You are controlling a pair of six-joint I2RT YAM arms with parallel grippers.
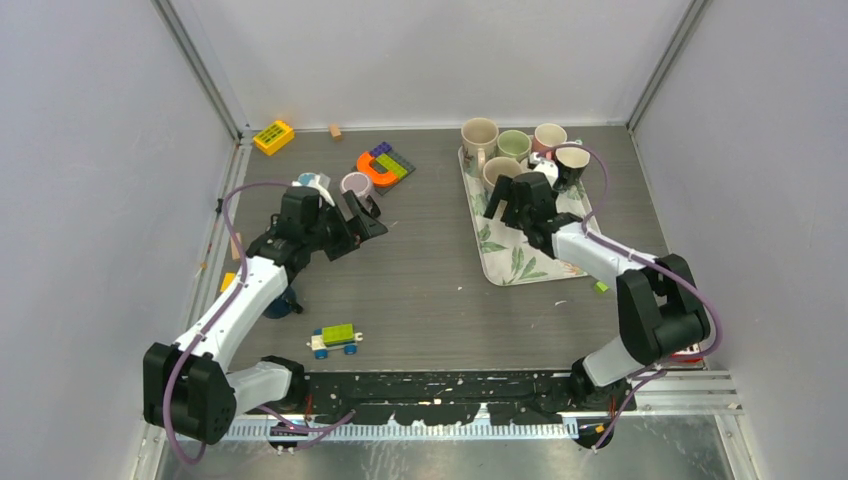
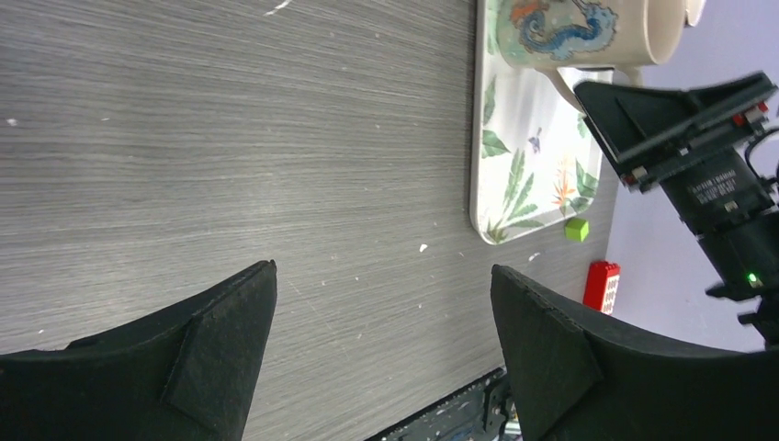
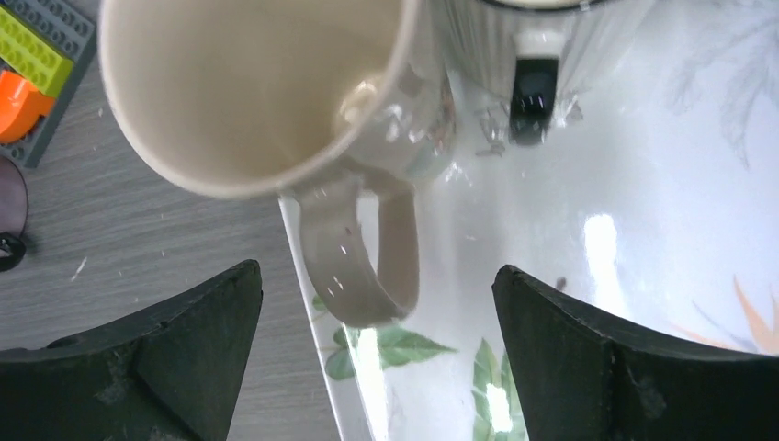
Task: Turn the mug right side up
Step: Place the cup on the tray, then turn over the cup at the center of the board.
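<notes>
A beige mug (image 1: 500,172) stands mouth up at the left edge of the leaf-patterned tray (image 1: 520,262). In the right wrist view I look into its empty mouth (image 3: 257,92), and its handle (image 3: 358,266) points toward me. My right gripper (image 3: 377,268) is open, one finger on each side of the handle and touching nothing; from above this gripper (image 1: 508,208) hovers just in front of the mug. My left gripper (image 1: 365,222) is open over the bare table left of centre, with nothing between its fingers (image 2: 383,268).
Several other mugs stand upright on the tray's far end, among them a green one (image 1: 514,145) and a black one (image 1: 572,160). A purple-lined mug (image 1: 355,185) sits on the table by my left gripper. Around lie a brick toy (image 1: 383,166), a yellow block (image 1: 273,136), a toy car (image 1: 335,340) and a green cube (image 1: 601,287).
</notes>
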